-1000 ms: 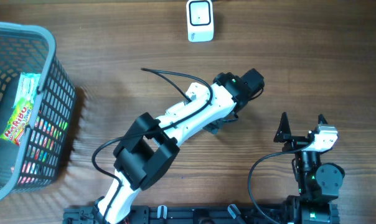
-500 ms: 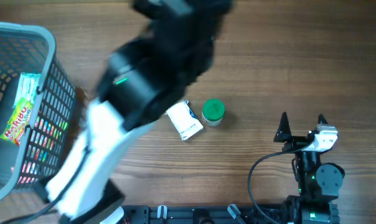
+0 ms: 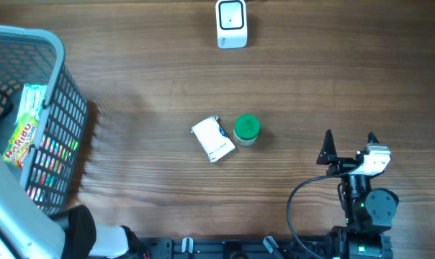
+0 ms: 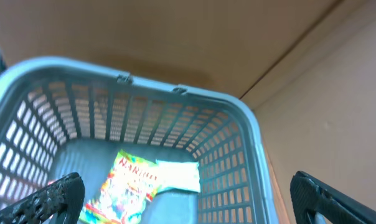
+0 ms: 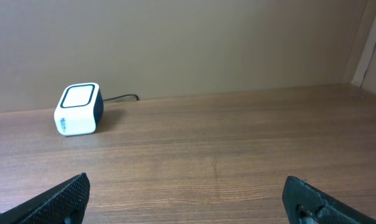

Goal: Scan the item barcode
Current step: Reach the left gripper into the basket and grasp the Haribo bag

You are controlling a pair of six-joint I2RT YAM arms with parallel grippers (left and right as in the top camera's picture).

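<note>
Box [image 3: 213, 139] and green-lid jar [image 3: 246, 129] side by side, well robot-side of scanner [image 3: 231, 24]; basket [image 3: 55, 43] far left. Left gripper [image 4: 187, 200], right gripper [image 3: 349, 146] splayed, empty.

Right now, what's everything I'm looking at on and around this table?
table: one, brown wood, under everything
basket: one, grey-blue plastic mesh, left edge of the table
sweets bag: one, bright multicoloured, lying inside the basket
box: one, small, white, middle of the table
jar: one, green lid, close beside the box on its right
scanner: one, white, far edge of the table, dark cable behind it
left arm: one, white, near left corner
left gripper: one, black fingers, open and empty, above the basket
right gripper: one, black fingers, open and empty, near right side
</note>
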